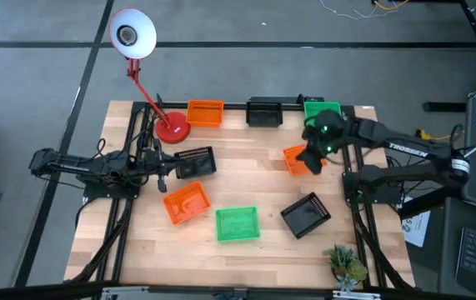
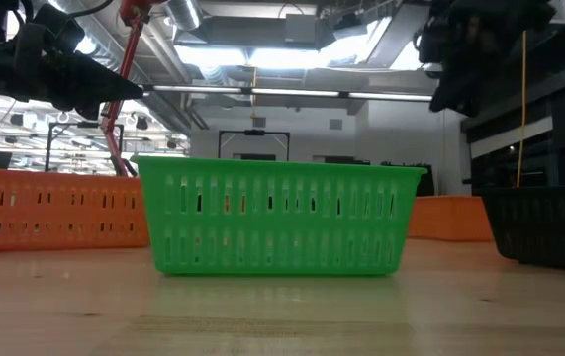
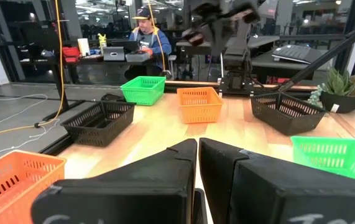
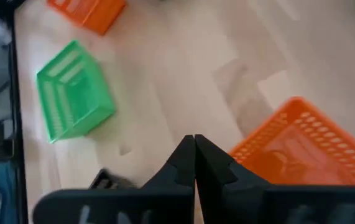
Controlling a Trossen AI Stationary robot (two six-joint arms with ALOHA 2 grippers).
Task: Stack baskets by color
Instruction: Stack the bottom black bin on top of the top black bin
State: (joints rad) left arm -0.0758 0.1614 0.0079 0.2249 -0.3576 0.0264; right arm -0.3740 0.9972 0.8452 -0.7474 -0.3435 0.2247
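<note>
Writing: "TROSSEN" in white on the right arm (image 1: 408,150).
Baskets: small perforated plastic baskets (image 1: 237,223) scattered on the wooden worktop (image 1: 246,167), none stacked, all empty; three orange, two green and three black visible.
Left pincer (image 1: 169,169): closed, empty, beside a black basket.
Right pincer (image 1: 311,160): closed, empty, above an orange basket.
</note>
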